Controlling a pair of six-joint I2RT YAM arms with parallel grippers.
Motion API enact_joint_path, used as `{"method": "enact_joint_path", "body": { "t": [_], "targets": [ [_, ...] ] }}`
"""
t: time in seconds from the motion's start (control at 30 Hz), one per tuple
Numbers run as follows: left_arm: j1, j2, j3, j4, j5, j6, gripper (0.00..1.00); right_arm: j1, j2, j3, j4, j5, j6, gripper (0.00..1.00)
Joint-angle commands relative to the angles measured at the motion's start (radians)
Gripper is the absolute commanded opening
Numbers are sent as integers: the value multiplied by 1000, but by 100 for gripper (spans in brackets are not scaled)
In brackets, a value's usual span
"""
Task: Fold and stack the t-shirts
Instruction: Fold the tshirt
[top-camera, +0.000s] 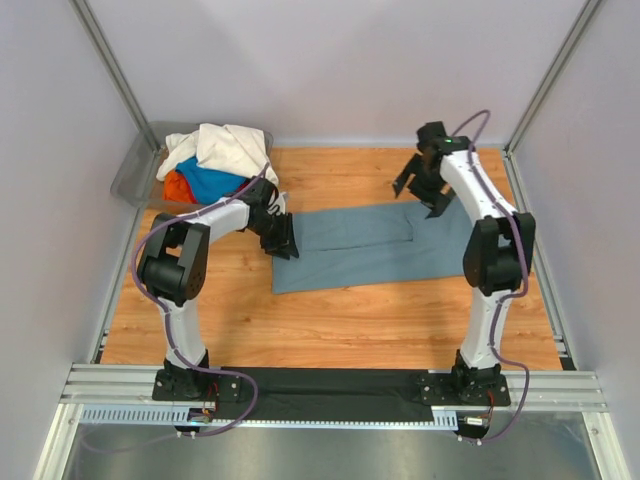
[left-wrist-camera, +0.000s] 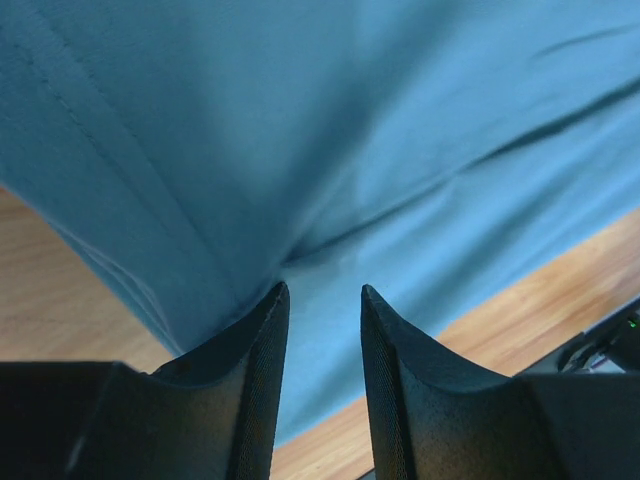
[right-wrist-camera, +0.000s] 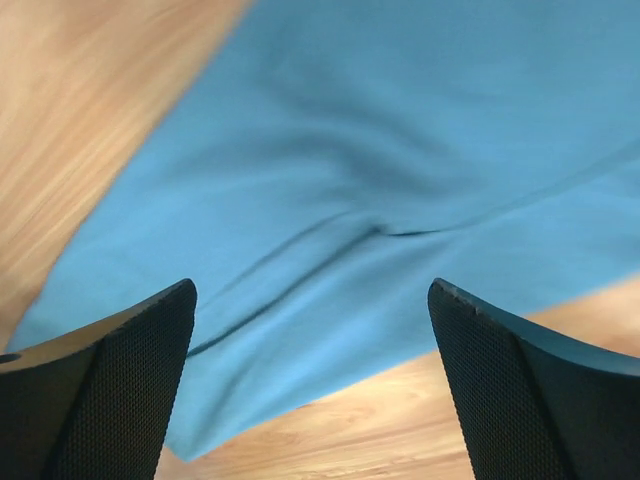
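Note:
A slate grey-blue t-shirt (top-camera: 370, 245) lies flat on the wooden table, folded into a long strip. It fills the left wrist view (left-wrist-camera: 350, 120) and the right wrist view (right-wrist-camera: 400, 150). My left gripper (top-camera: 283, 238) sits low over the shirt's left end, its jaws (left-wrist-camera: 323, 288) a narrow gap apart with nothing between them. My right gripper (top-camera: 424, 192) hovers above the shirt's far right end, jaws (right-wrist-camera: 312, 285) wide open and empty. A cream-white shirt (top-camera: 225, 145), a bright blue one (top-camera: 210, 182) and a red-orange one (top-camera: 177, 186) are piled at the back left.
The pile of shirts sits in a grey plastic bin (top-camera: 130, 175) in the back left corner. Bare wood table (top-camera: 380, 320) runs in front of the shirt. A black mat (top-camera: 320, 395) lies between the arm bases. Walls enclose the table.

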Motion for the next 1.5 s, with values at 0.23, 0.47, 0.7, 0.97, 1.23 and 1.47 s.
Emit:
{"method": "enact_joint_path", "body": {
  "t": [0.23, 0.47, 0.7, 0.97, 1.23, 1.47],
  "targets": [
    [6, 117, 61, -66, -42, 25, 42, -178, -69, -230, 19, 209, 48, 100],
    [6, 62, -44, -76, -27, 30, 42, -187, 124, -164, 34, 212, 109, 100],
    [6, -19, -135, -64, -16, 45, 42, -170, 267, -43, 42, 202, 37, 95],
    [-9, -239, -63, -193, -96, 64, 51, -95, 385, 255, -13, 220, -239, 98],
    [-128, -319, 38, -130, -200, 143, 97, -72, 401, 399, 26, 194, -373, 100],
    [-181, -12, 258, -182, -246, 338, 98, -73, 214, 291, 43, 148, -353, 100]
  ]
}}
